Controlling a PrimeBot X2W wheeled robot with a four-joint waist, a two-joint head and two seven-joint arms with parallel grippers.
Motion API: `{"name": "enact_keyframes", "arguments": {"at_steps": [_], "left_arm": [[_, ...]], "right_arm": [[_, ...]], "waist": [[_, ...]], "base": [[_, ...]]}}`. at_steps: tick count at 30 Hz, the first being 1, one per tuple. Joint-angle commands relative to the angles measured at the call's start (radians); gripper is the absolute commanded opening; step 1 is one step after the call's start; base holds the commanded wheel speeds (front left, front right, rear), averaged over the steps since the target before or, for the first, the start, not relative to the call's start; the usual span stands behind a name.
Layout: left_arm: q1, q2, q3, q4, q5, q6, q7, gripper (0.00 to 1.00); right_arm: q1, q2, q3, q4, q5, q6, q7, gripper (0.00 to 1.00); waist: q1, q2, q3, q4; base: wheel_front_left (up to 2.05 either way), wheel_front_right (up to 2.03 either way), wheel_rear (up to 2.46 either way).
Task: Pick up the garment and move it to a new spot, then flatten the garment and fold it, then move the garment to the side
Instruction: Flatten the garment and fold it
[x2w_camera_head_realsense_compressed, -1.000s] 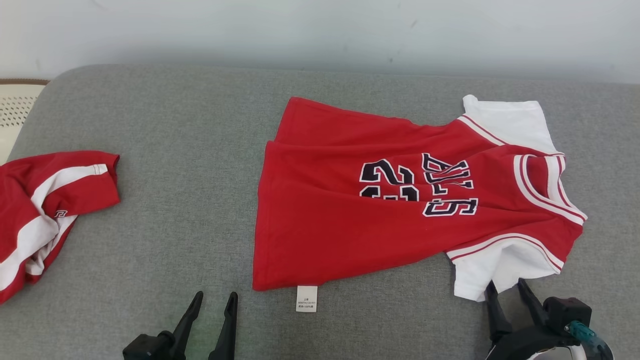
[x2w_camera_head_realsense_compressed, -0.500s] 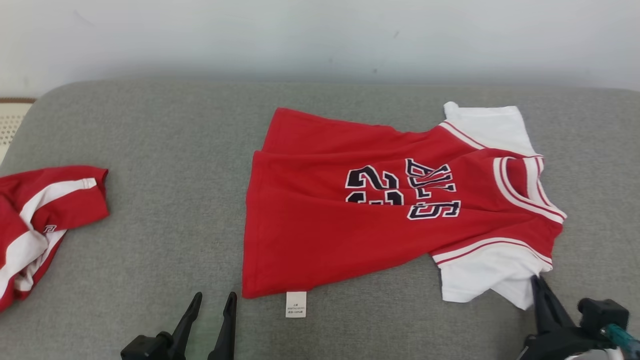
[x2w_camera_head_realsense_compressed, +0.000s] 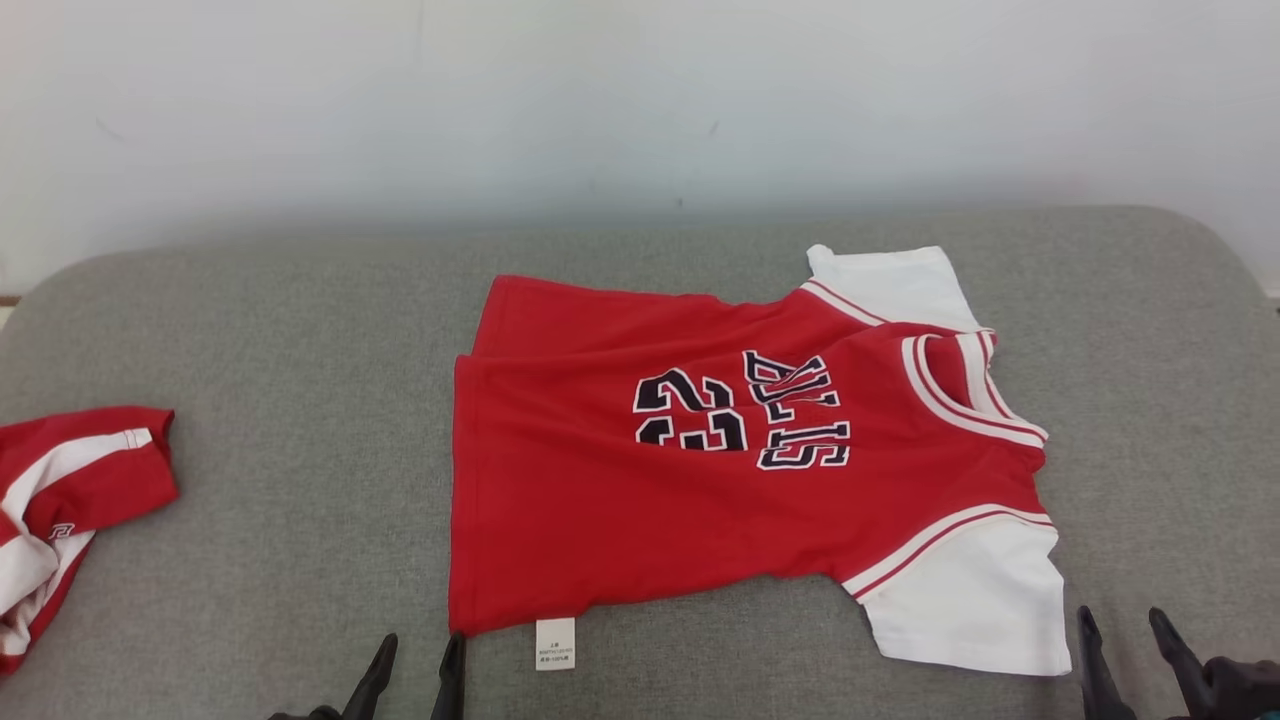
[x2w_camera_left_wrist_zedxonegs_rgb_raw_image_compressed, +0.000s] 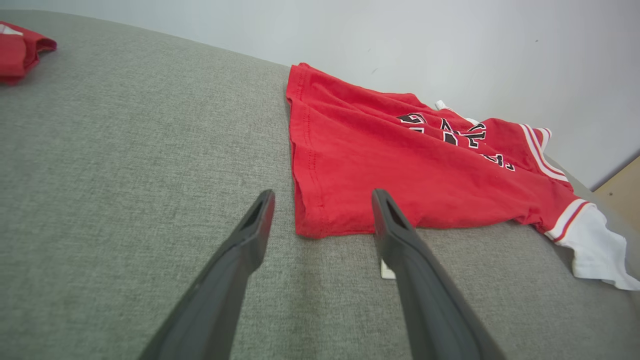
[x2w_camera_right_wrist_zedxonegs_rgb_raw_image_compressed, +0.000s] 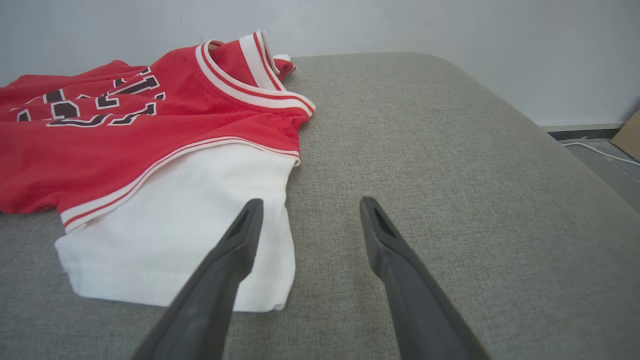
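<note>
One red jersey (x2w_camera_head_realsense_compressed: 720, 500) with white sleeves lies spread face up, a little right of the middle of the grey cushion (x2w_camera_head_realsense_compressed: 280, 380). Its collar points toward the right edge and its hem toward the left, and its care label (x2w_camera_head_realsense_compressed: 556, 643) pokes out toward the front edge. The move to a new spot looks done, and flattening seems to be under way. The near sleeve (x2w_camera_head_realsense_compressed: 970, 600) lies smooth, but a long crease along the far side of the body swallows part of the number. Folding and the move to the side are still to do.

The left pincer (x2w_camera_head_realsense_compressed: 420, 645) hovers at the hem's near corner, jaws apart and empty. The right pincer (x2w_camera_head_realsense_compressed: 1122, 620) sits just beside the near sleeve's cuff, jaws apart and holding nothing.

A second ago the right pincer's fingers reached onto that cuff, and the sleeve lay narrow and skewed. Half a second ago they were pinched together at its corner. Now they have let go and the sleeve lies wider and squarer. The left pincer has kept its place. The head camera has shifted, so the whole scene sits lower and further left, including the second red-and-white garment (x2w_camera_head_realsense_compressed: 70, 490) at the left edge
</note>
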Motion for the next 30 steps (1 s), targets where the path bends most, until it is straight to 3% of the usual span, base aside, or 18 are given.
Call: {"name": "enact_keyframes", "arguments": {"at_steps": [1, 20, 30], "left_arm": [[0.015, 0.001, 0.005, 0.001, 0.006, 0.007, -0.004, 1.00], [0.058, 0.000, 0.027, -0.026, 0.061, 0.040, -0.004, 1.00], [0.018, 0.000, -0.008, 0.004, 0.044, 0.025, -0.004, 1.00]], "right_arm": [[0.014, 0.005, -0.001, -0.004, -0.011, -0.001, 0.000, 1.00], [0.041, 0.099, -0.040, 0.005, -0.085, -0.001, 0.000, 1.00], [0.020, 0.115, -0.039, -0.003, -0.094, -0.001, 0.000, 1.00]], "waist": [[0.0001, 0.0000, -0.021, -0.013], [0.0001, 0.0000, -0.053, -0.001], [0.0001, 0.0000, -0.014, -0.019]], "base": [[0.00, 0.00, 0.00], [0.00, 0.00, 0.00], [0.00, 0.00, 0.00]]}}
